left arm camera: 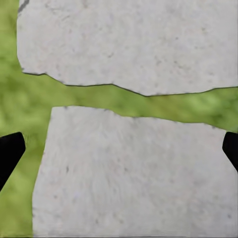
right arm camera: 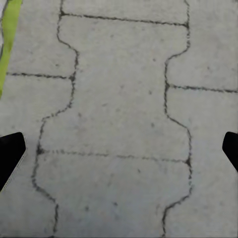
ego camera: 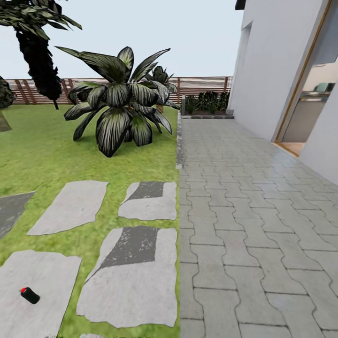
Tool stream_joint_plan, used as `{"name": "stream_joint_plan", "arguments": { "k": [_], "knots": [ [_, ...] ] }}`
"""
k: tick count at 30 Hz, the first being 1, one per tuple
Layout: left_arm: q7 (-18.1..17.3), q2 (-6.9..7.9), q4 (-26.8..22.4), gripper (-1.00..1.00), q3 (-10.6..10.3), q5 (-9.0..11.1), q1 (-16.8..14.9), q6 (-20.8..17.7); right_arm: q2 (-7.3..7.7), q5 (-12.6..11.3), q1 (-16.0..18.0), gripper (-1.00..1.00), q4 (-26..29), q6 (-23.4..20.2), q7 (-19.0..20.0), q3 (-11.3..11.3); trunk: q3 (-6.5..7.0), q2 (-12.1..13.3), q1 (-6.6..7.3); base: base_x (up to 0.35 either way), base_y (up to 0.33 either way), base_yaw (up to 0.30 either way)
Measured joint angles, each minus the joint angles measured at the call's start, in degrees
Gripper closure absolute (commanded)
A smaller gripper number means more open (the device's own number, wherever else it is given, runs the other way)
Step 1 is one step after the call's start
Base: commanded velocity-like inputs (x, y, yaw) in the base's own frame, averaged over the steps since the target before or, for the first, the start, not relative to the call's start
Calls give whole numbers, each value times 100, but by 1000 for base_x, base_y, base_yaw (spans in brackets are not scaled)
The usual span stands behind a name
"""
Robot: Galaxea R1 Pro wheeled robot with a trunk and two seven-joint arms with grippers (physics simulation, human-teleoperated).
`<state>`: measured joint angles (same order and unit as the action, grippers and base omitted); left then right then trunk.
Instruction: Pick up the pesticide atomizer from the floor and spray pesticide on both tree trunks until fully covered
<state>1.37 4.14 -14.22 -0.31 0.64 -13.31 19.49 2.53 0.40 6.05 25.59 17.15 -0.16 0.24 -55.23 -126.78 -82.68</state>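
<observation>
Down at the far left of the head view, there it is: the pesticide atomizer (ego camera: 30, 295), a little black bottle with a red tip, lying on its side on a pale stone slab (ego camera: 42, 291) of the floor, grass all around that slab. A dark scaly palm trunk (ego camera: 40, 61) leans in at the top left, and a squat broad-leaved palm (ego camera: 119, 101) sits on the lawn before the slatted fence (ego camera: 199, 87). Neither looks like the tall bare trunks the job calls for.

Moving across: more stepping slabs, then the grass edge, then the interlocking paved path (ego camera: 244, 225) running up beside the white house wall (ego camera: 267, 70) and its open doorway (ego camera: 312, 94) at the right.

The left pincer (left arm camera: 119, 151) hangs spread wide over two pale slabs split by a strip of grass, black fingertips (left arm camera: 10, 153) at each edge, nothing between them. The right pincer (right arm camera: 119, 151) is spread just as wide over the pavers, holding nothing.

So the pickup is not yet begun, I'd say. To do it well: swing the base leftward until the bottle sits centred ahead, bring the left arm down over it, line the fingers across the bottle's narrow body rather than along its length, and settle low before squeezing. It's small and round, and could roll away from a glancing touch.
</observation>
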Motion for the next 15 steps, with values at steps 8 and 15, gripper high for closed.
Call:
{"name": "stream_joint_plan", "arguments": {
  "k": [8,15],
  "knots": [
    [0,0,0,-100,1,0,0,0,0,0,0,-100,0,0,0,0,0,0,0,0,0,277],
    [0,0,0,-100,1,0,0,0,0,0,0,-100,0,0,0,0,0,0,0,0,0,277]
  ]
}}
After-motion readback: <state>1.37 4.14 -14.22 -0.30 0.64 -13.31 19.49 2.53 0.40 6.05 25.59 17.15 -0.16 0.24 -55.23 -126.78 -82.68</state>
